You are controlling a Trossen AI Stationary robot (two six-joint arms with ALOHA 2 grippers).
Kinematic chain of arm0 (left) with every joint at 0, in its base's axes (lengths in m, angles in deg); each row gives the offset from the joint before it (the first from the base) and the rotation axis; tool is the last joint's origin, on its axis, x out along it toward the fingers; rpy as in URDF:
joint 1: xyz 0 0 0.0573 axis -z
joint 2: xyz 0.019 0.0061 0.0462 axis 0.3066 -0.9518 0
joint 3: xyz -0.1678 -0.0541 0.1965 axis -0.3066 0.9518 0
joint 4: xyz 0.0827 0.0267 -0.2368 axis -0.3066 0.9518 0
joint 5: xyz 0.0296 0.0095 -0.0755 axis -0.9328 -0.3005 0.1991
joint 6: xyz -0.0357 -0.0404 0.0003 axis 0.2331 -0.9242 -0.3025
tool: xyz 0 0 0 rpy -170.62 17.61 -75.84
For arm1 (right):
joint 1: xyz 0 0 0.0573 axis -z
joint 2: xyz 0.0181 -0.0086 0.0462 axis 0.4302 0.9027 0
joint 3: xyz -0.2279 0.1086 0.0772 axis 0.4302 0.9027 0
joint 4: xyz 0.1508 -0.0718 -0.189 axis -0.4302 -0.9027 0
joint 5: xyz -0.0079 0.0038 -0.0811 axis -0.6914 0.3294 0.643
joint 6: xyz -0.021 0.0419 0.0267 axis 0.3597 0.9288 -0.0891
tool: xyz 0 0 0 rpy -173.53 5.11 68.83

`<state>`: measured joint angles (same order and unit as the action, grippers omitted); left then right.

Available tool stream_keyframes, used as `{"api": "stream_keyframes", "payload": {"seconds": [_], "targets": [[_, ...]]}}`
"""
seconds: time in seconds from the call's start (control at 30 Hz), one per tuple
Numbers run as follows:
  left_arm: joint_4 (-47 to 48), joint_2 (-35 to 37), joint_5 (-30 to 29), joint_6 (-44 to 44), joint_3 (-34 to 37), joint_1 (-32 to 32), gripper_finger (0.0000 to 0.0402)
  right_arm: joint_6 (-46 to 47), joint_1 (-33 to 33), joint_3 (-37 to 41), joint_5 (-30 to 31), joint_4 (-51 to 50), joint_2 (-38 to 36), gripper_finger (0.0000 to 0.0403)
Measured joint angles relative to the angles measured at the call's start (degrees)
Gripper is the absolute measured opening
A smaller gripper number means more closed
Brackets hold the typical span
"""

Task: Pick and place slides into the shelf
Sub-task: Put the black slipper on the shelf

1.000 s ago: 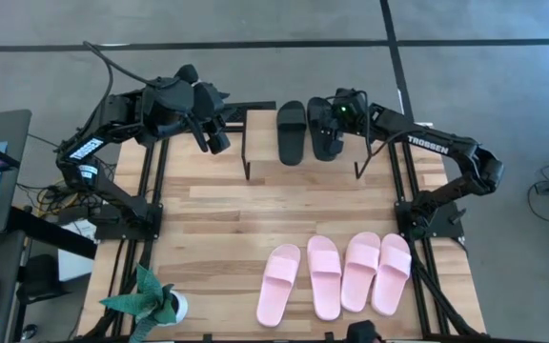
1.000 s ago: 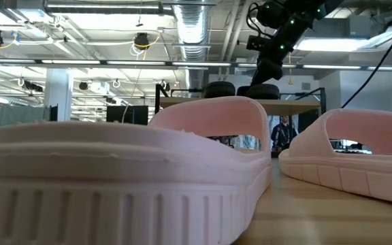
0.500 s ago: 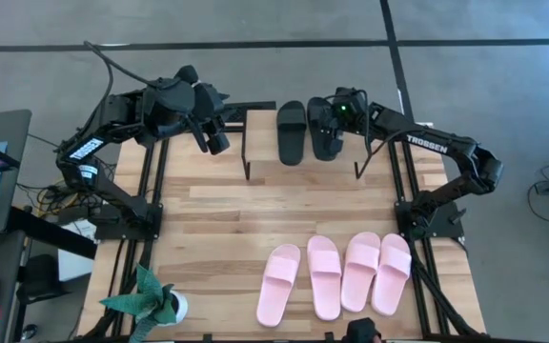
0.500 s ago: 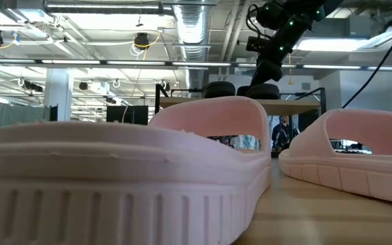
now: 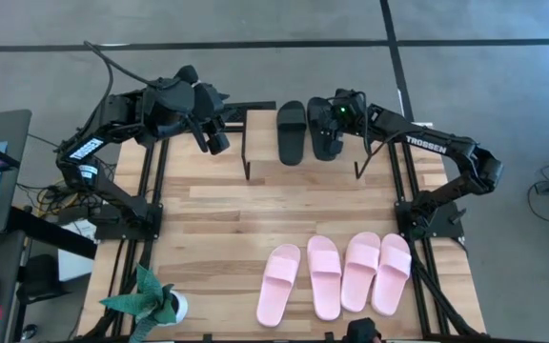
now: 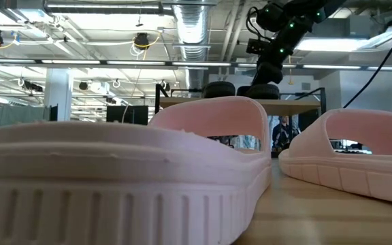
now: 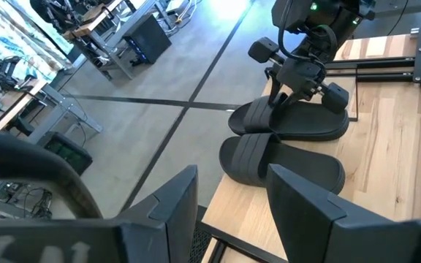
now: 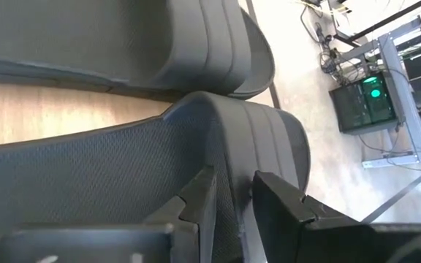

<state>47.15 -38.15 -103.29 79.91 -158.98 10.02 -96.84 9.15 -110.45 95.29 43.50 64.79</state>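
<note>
The shelf stands at the table's far edge. Two black slides lie side by side on its plank top, soles down: one toward the table's left and one toward its right. My right gripper sits over the strap end of the right-hand one. My left gripper hangs open beside the shelf's left end, touching nothing. Several pink slides lie in a row on the table's near right part, soles down; two of them fill the low view. My right gripper has the wide strap of the right-hand black slide between its two fingers, not yet pinched. The fingers come from above, pointing down, as the left wrist view shows. The slide lies flat on the shelf's top, next to the other black slide.
A small potted plant stands at the table's near left corner. Bare wooden tabletop lies between the shelf and the pink slides. Black frame rails run along the left and right table edges.
</note>
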Motion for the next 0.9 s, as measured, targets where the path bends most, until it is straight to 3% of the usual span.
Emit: {"api": "stream_keyframes", "payload": {"seconds": [0.17,0.37,0.9], "targets": [[0.0,0.0,0.0,0.0,0.0,0.0,0.0153,0.0,0.0,0.0,0.9,0.8,0.0,0.0067],[0.0,0.0,0.0,0.0,0.0,0.0,0.0153,-0.1,0.1,0.0,0.4,0.7,0.0,0.0008],[0.0,0.0,0.0,0.0,0.0,0.0,0.0153,0.4,-0.5,0.0,0.3,-0.4,0.0,0.0003]]}}
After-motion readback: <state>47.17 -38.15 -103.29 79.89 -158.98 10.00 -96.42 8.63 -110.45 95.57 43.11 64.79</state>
